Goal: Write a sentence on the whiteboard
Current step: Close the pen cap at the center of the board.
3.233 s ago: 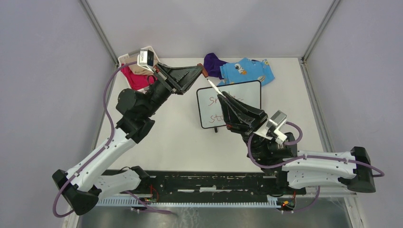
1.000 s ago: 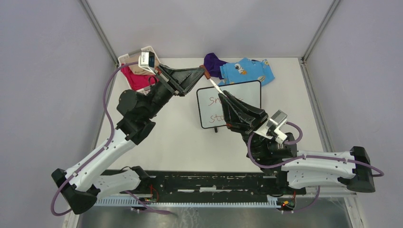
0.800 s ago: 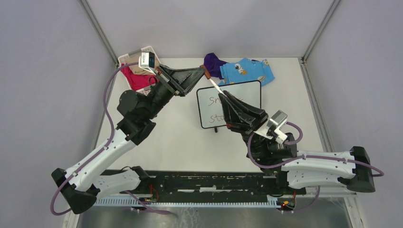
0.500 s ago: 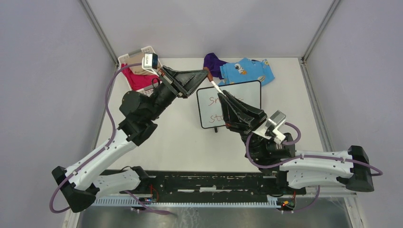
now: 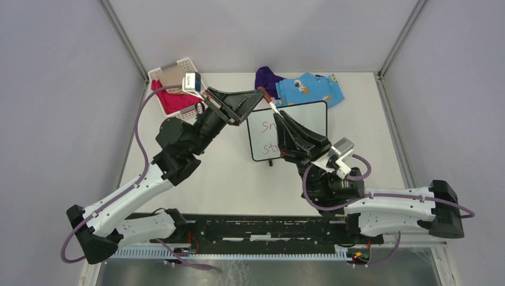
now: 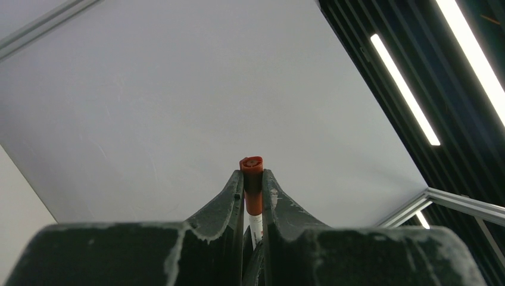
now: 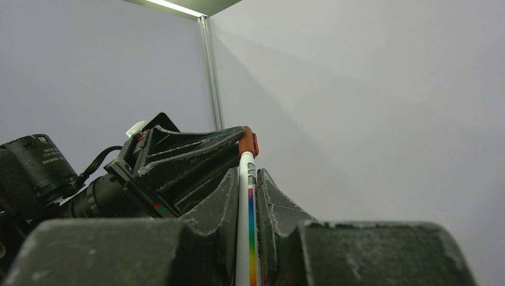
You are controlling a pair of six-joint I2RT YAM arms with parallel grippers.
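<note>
over the glossy whiteboard [image 5: 312, 116], left claw [image 5: 261, 93] pinches orange cap [image 6: 252, 186], right claw [image 5: 281, 114] grips slim marker [image 7: 243, 226].

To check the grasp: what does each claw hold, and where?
Right claw holds the marker by its white barrel; left claw grips its orange cap.
</note>
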